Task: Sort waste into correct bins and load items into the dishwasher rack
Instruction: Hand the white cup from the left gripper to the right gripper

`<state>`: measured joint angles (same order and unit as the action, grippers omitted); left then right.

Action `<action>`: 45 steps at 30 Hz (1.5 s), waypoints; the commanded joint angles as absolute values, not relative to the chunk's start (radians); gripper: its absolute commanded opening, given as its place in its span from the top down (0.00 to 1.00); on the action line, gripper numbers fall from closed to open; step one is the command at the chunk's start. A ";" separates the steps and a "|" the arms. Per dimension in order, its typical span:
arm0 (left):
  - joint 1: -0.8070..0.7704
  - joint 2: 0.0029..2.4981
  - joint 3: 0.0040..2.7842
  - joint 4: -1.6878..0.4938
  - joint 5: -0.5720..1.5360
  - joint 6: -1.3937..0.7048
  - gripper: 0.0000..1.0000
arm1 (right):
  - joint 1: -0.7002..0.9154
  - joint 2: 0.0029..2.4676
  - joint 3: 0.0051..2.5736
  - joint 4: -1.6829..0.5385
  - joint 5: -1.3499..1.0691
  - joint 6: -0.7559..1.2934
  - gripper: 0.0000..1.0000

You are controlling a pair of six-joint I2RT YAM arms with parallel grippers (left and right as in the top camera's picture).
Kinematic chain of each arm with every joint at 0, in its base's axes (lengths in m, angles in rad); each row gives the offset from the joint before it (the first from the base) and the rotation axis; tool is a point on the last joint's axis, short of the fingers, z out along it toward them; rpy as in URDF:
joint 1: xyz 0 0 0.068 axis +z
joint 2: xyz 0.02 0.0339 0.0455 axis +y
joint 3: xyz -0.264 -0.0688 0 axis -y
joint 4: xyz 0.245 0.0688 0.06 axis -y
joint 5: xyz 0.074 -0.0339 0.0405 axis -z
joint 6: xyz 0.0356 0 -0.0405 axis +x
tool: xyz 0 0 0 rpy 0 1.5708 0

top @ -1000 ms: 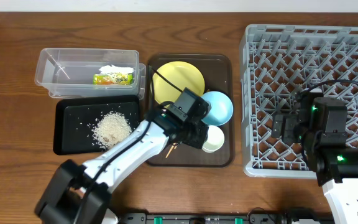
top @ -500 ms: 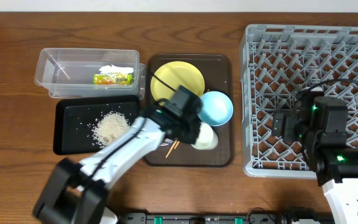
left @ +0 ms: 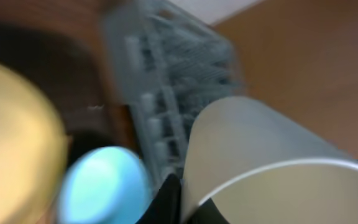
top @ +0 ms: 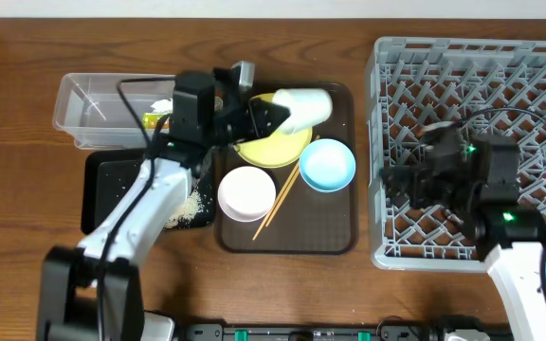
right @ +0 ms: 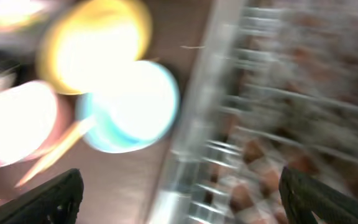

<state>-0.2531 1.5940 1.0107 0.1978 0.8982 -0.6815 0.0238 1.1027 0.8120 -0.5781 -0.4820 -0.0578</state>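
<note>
Left gripper [top: 273,115] gripped the cup [top: 304,105] sideways above the plate [top: 271,152]; steady transfer to the rack [top: 472,44], mouth down, appeared advisable.

A yellow plate [top: 269,150], light blue bowl [top: 327,164], white bowl [top: 246,193] — grey lattice rack [top: 472,66].

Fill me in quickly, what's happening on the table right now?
The left gripper holds the small pale cup on its side, up over the far edge of the yellow plate. The white bowl, blue bowl and chopsticks lie on the brown tray; none is in the dishwasher rack yet. The right gripper hovers over the rack's left side, jaws open and empty. Some rice sits in the black tray.
</note>
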 commanded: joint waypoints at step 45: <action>-0.390 1.699 1.019 0.410 1.389 -1.031 0.93 | 0.034 1.256 0.830 -0.089 -1.310 -0.303 0.39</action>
<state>-0.3882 1.7004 1.0100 0.4030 1.3827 -1.0225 0.0238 1.2556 0.8146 -0.0814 -1.2758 -0.2996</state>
